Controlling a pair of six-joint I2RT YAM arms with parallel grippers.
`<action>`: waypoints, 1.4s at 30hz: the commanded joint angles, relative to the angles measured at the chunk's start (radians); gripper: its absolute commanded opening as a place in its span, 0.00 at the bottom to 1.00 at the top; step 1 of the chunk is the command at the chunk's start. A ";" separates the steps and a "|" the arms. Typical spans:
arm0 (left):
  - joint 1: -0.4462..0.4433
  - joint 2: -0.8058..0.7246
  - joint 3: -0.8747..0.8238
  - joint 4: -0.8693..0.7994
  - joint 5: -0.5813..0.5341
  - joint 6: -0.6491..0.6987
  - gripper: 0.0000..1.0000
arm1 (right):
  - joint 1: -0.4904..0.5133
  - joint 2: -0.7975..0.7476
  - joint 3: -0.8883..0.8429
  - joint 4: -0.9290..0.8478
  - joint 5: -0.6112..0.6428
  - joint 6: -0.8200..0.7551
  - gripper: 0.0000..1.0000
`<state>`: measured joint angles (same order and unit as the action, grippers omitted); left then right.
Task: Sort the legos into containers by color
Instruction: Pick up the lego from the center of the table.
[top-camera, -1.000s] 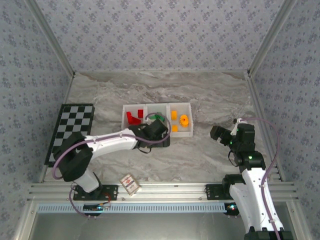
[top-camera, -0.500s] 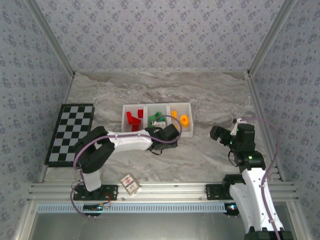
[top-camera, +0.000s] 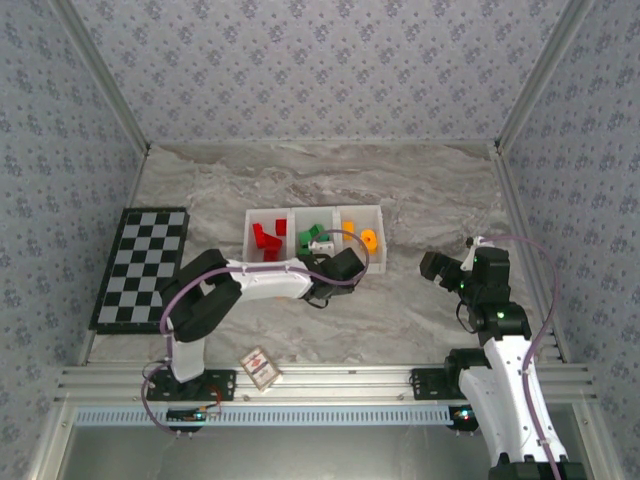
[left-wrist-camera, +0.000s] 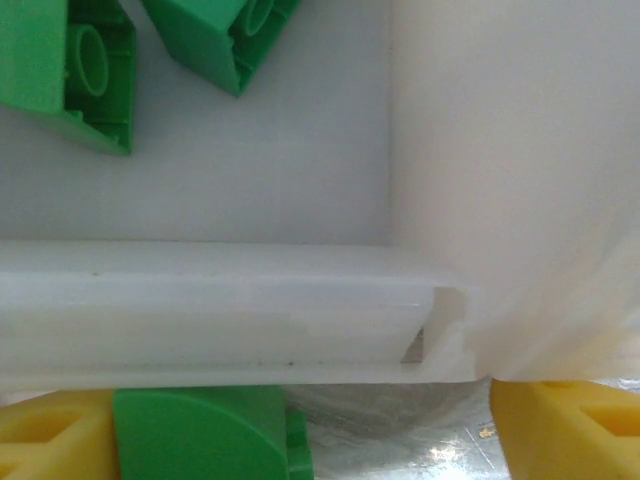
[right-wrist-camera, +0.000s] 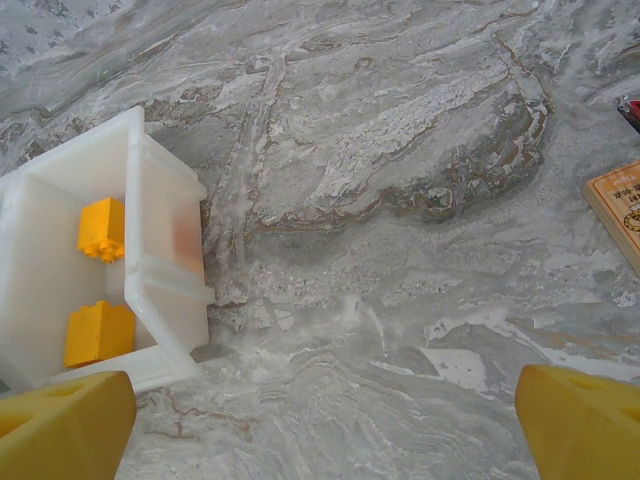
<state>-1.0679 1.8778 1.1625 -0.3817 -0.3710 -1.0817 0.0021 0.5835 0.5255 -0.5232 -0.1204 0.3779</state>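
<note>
Marble-grey tabletop (top-camera: 430, 190), patterned walls (top-camera: 300, 70) on three sides.

Item: containers (top-camera: 315, 209), one white tray of three bins. Its long axis runs left to right. We count red legos (top-camera: 265, 238) in the left bin, green legos (top-camera: 313, 238) in the middle and orange legos (top-camera: 362, 238) in the right.

Change noted: the left tool (top-camera: 342, 266) has come down by the tray's near wall, a little to the right. The green pieces inside now show from above.

Left tool: released, fingers wide apart. Between them, close against one yellow finger (left-wrist-camera: 50, 440) and outside the near wall, we see a green brick (left-wrist-camera: 200, 430). Its rounded face is toward the tray and its visible length lies along the wall. The rest is cut off, so we cannot fix its long axis. We judge this piece not yet sorted.

Right tool (right-wrist-camera: 320, 425): released, nothing between the fingers, over bare tabletop right of the tray, unmoved.
</note>
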 joint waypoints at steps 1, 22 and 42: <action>0.015 0.002 0.010 -0.011 -0.046 0.020 0.76 | -0.008 -0.008 -0.001 -0.003 -0.010 0.015 1.00; 0.031 -0.074 -0.082 0.001 -0.073 0.042 0.43 | -0.009 -0.004 -0.004 -0.004 -0.007 0.015 1.00; 0.064 -0.281 0.052 -0.206 -0.126 0.273 0.35 | -0.010 -0.005 -0.003 -0.001 0.001 0.016 1.00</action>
<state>-1.0317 1.6062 1.1378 -0.5095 -0.4801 -0.9051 -0.0025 0.5835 0.5255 -0.5232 -0.1204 0.3779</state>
